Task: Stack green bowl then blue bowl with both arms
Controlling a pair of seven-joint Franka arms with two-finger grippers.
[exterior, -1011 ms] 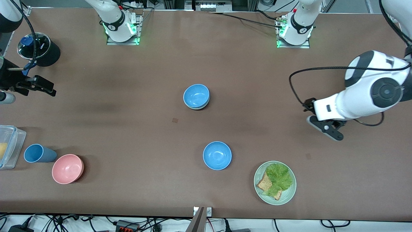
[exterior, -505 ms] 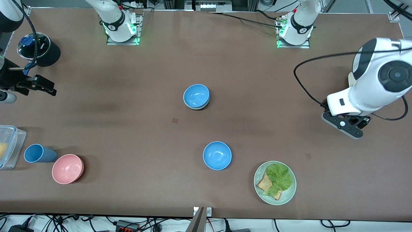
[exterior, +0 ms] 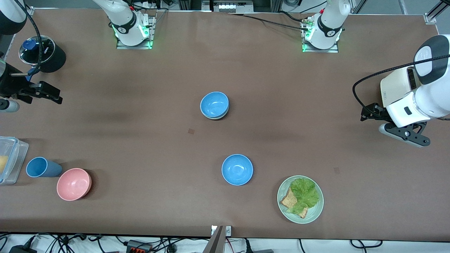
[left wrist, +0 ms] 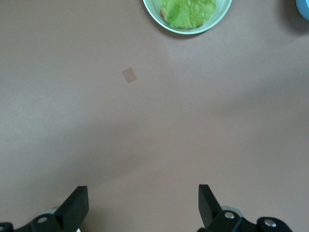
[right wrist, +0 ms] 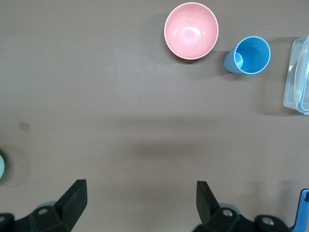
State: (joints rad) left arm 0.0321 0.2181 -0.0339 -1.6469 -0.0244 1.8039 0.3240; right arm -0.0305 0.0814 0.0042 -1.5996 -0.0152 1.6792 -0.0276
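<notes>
1. The lone blue bowl [exterior: 237,169] sits toward the table's near edge.
2. Mid-table, another blue bowl [exterior: 214,104] rests nested on the green bowl [exterior: 215,117]: stacking looks done.
3. The left gripper [exterior: 404,134] has retreated toward its table end, jaws wide, empty; the right gripper [exterior: 42,93] waits, equally open.

Looking down past the right gripper [right wrist: 141,203], jaws spread wide over bare brown worktop [right wrist: 120,111], nothing between them. Ahead on the worktop: pink bowl [right wrist: 191,31], open side up, with blue cup [right wrist: 247,55] lying just beside it, then clear lidded container [right wrist: 298,77] cut off at the edge. Small tan patch [right wrist: 24,126] on the surface; sliver of pale green rim [right wrist: 1,165] at the frame edge.
</notes>
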